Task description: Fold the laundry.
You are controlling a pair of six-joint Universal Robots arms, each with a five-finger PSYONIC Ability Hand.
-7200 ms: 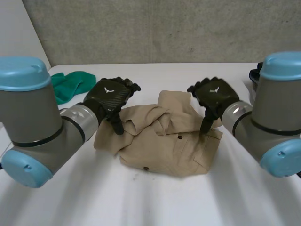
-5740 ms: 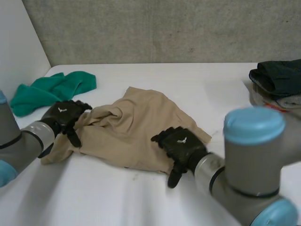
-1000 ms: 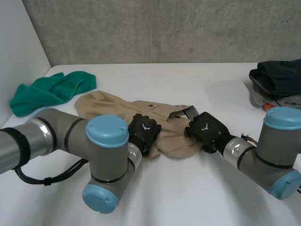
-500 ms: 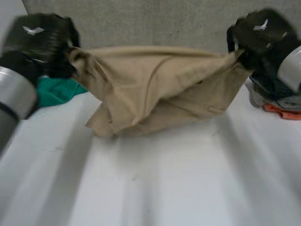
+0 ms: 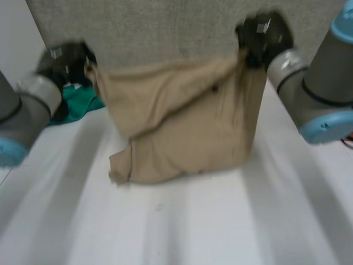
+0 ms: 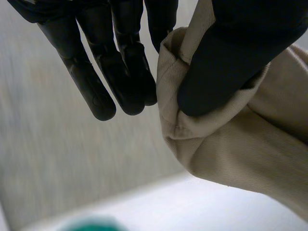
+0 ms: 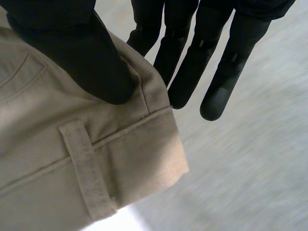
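Raising the trousers [image 5: 182, 121], I am pinching 1 top corner in my left hand [image 5: 63, 58], 1 in my right hand [image 5: 263, 34]; they are hanging straighter now, readying a fold.

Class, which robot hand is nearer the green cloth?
Left. The left hand pinches one top corner of the tan garment right beside the green cloth; the right hand pinches the other corner, across the garment.
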